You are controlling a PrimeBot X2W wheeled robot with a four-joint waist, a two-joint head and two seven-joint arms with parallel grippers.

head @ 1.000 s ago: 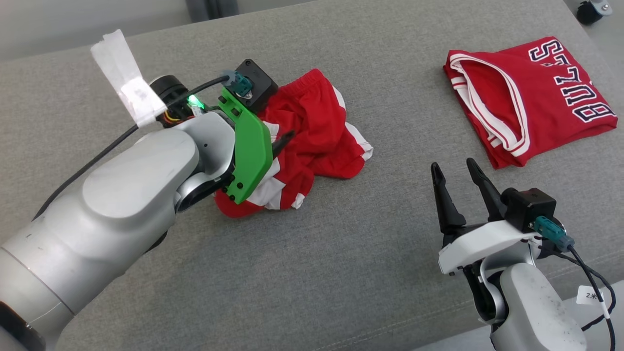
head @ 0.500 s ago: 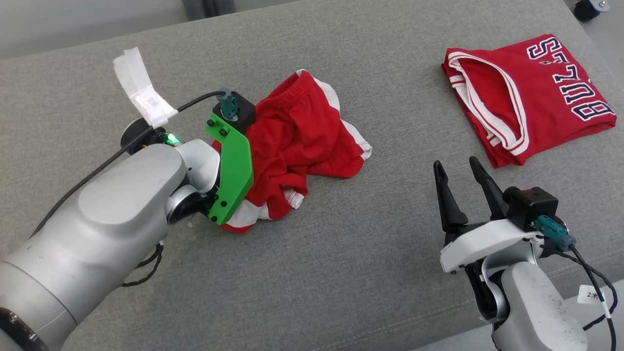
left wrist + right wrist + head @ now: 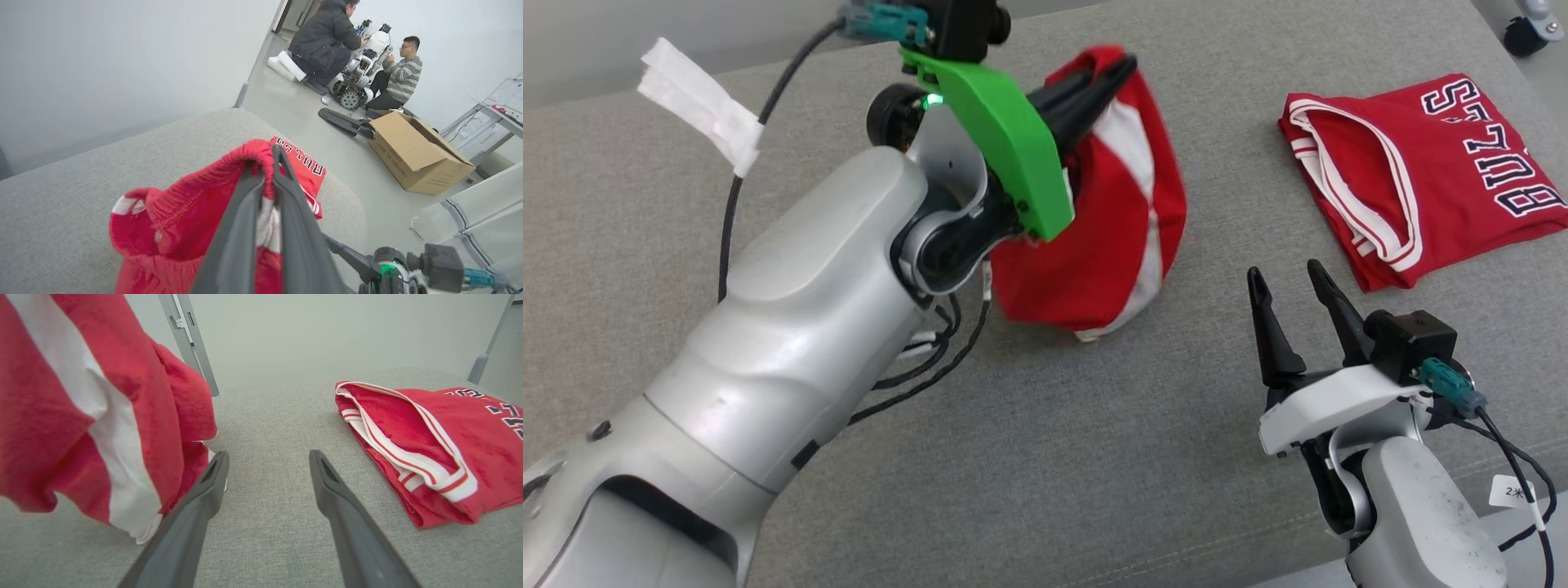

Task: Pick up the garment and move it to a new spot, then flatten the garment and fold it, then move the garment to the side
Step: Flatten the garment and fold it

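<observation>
Jersey (image 3: 1445, 180) lies folded, well apart from hanging garment (image 3: 1119, 237).

Head camera looks down on the grey cushion (image 3: 1094, 457); low wrist cameras skim across it, all sharing the garment (image 3: 1086, 261).

Folded red jersey (image 3: 1429, 171) lies on grey cushion (image 3: 1094, 457), cardboard box (image 3: 416, 153) beyond.

light: even, bright | shadows: soft | blur: slight motion | edges: wide-angle warp
</observation>
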